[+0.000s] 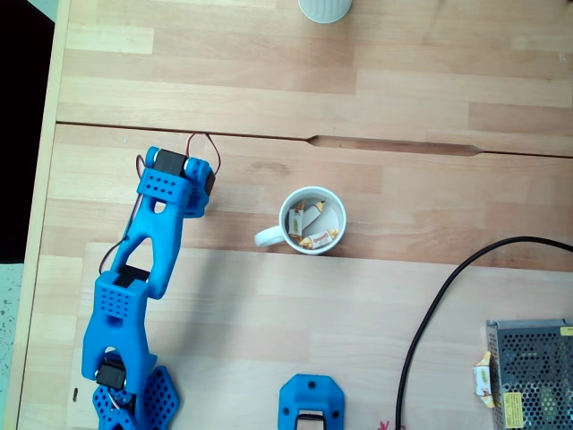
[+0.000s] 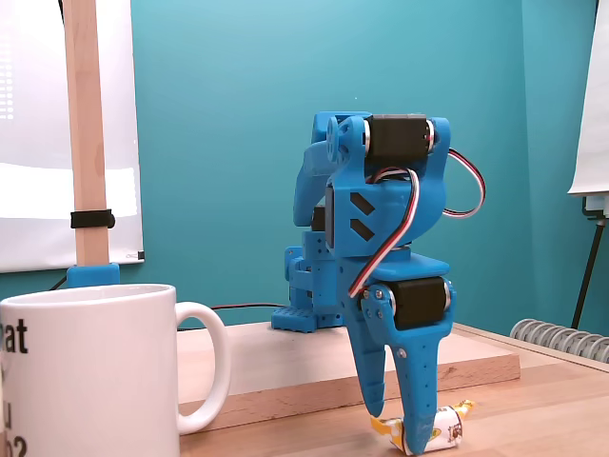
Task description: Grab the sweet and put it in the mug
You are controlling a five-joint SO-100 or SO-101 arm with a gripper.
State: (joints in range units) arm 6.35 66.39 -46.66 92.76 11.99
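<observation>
You see the blue gripper (image 2: 400, 433) in the low fixed view, pointing down to the wooden table (image 2: 533, 419). Its two fingers (image 2: 373, 376) are partly open at the sweet (image 2: 440, 426), which lies on the table; one finger tip covers the middle of the wrapper, and the twisted yellowish ends show at both sides. The sweet touches the table surface.

In the same view the white mug (image 2: 90, 371) stands at the left, near the camera, with its handle toward the gripper. Mug and gripper are apart.

In the fixed view from above, the blue arm (image 1: 148, 242) is at the left of the table, and the mug (image 1: 333, 237) stands to its right with the handle pointing left. Inside the mug you see several wrapped sweets (image 1: 315, 235). One more wrapped candy (image 1: 483, 378) lies against the metal mesh box (image 1: 537, 358) at the lower right. A black cable (image 1: 439, 296) curves next to it.
</observation>
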